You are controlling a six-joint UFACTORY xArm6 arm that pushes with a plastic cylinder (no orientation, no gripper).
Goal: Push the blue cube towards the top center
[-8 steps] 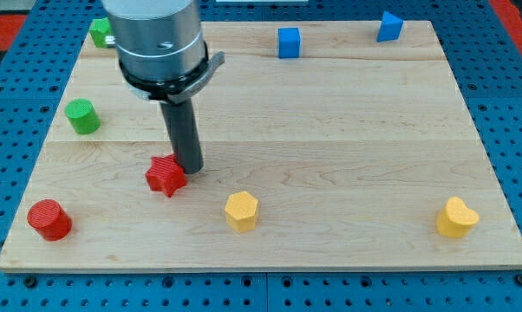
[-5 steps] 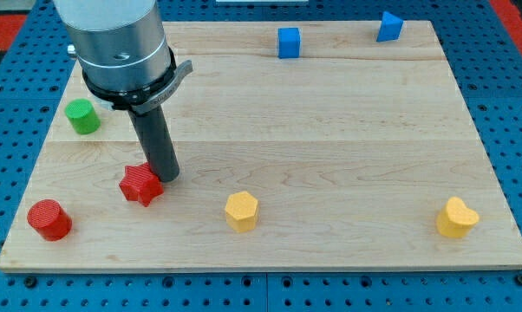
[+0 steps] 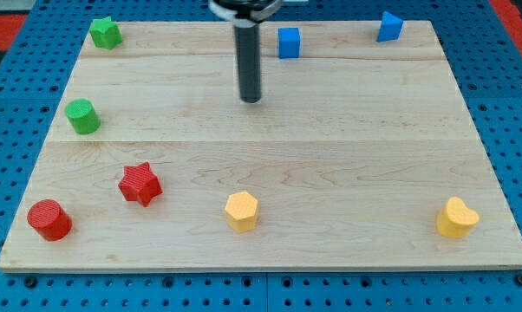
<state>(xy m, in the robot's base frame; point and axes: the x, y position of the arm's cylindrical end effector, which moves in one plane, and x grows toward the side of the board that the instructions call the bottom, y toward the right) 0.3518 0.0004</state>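
A blue cube sits near the view's top, just right of centre, on the wooden board. A second blue block, of unclear shape, sits at the top right. My tip rests on the board below and to the left of the blue cube, with a clear gap between them. The rod rises straight up out of the view's top.
A green star is at the top left and a green cylinder at the left. A red star and a red cylinder lie at the bottom left. A yellow hexagon and a yellow heart sit along the bottom.
My tip first pushed the red star a little to the left, then left it and moved up and right to near the blue cube. The other blocks have not moved.
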